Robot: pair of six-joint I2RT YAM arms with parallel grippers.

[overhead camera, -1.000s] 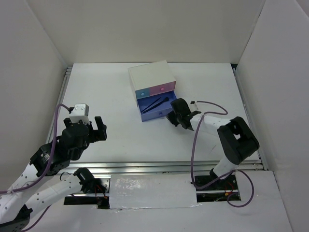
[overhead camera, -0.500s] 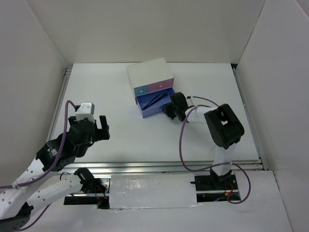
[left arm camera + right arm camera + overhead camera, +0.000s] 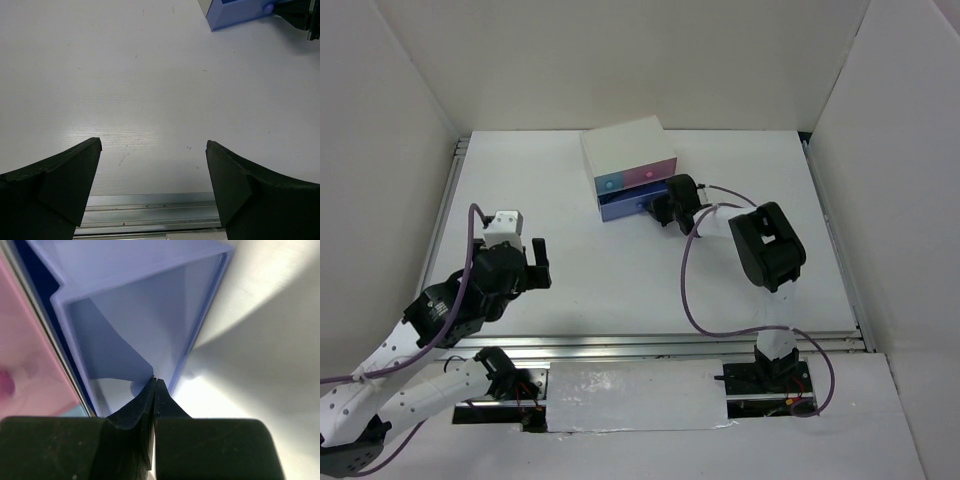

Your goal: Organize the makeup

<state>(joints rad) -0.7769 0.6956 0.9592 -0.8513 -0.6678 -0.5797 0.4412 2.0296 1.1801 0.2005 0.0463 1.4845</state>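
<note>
No makeup shows now; the thin black brushes are hidden inside the lilac-blue bottom drawer [image 3: 620, 207] of the white box [image 3: 625, 150]. The drawer is nearly pushed in. My right gripper [image 3: 660, 208] is shut, with nothing between its fingers, and its tips press against the drawer's front. In the right wrist view the shut tips [image 3: 155, 381] touch the blue drawer [image 3: 150, 320] beside its knob. My left gripper [image 3: 537, 262] is open and empty over bare table at the left. In the left wrist view its fingers [image 3: 75, 170] stand wide apart.
The box has small pink [image 3: 655, 177] and light-blue [image 3: 613, 184] upper drawers, both closed. White walls stand on three sides. A metal rail [image 3: 650, 345] runs along the table's near edge. The left wrist view shows the drawer's corner [image 3: 235, 12] at the top right.
My right gripper has pushed the blue drawer almost fully into the box, hiding the brushes, and the box has slid slightly back-left. My left arm has crept forward and right.
</note>
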